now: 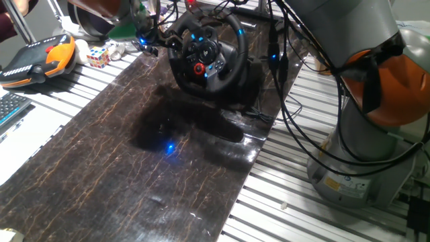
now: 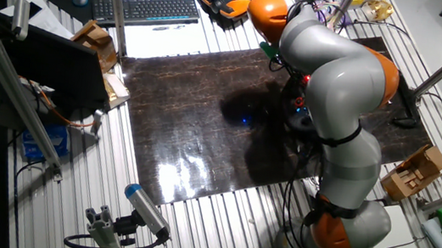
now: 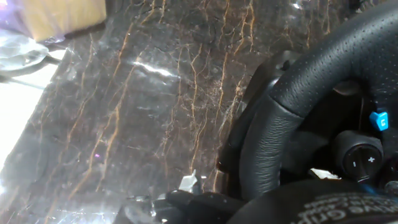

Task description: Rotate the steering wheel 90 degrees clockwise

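The steering wheel (image 1: pixel 205 48) is black with a thick round rim, a red button and blue-lit buttons on the hub. It stands on its bulky base at the far end of the dark marbled mat (image 1: pixel 154 181). My gripper (image 1: pixel 153 42) hangs open just left of the rim, close to it; I cannot tell whether it touches the rim. In the hand view the rim (image 3: pixel 292 118) and hub buttons (image 3: pixel 364 158) fill the right side. In the other fixed view my arm (image 2: pixel 338 79) hides nearly all of the wheel.
An orange teach pendant (image 1: pixel 40 57), a Rubik's cube (image 1: pixel 98 56) and a keyboard (image 1: pixel 10 107) lie left of the mat. Black cables (image 1: pixel 295 101) hang right of the wheel. The arm's base (image 1: pixel 363 154) stands at the right.
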Robot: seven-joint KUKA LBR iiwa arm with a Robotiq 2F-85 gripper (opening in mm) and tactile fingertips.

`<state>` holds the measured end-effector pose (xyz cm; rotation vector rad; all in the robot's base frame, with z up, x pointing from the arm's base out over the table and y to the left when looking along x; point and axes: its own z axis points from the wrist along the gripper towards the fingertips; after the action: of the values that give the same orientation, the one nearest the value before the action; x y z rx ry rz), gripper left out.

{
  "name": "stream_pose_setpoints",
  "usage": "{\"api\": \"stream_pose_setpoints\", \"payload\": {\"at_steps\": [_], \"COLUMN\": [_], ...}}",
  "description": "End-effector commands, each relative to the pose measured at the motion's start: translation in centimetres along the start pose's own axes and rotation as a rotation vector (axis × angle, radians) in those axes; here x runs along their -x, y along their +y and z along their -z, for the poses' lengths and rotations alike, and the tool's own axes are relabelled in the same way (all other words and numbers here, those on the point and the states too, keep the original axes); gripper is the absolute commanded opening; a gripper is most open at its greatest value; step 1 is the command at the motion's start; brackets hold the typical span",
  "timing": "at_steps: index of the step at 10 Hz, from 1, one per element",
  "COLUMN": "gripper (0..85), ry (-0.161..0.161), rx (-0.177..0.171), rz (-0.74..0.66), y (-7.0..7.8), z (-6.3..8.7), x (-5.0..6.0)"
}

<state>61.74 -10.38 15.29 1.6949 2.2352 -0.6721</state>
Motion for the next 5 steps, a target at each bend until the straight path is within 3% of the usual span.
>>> {"api": "stream_pose_setpoints", "payload": {"at_steps": [1, 5], "gripper": [85.0, 85.0], "ry": [0.004, -0.003], "rx": [0.001, 0.004], "rz": [-0.006, -0.013], "y": [-0.11, -0.16], "z": [-0.07, -0.35], "x": [0.29, 0.46]}}
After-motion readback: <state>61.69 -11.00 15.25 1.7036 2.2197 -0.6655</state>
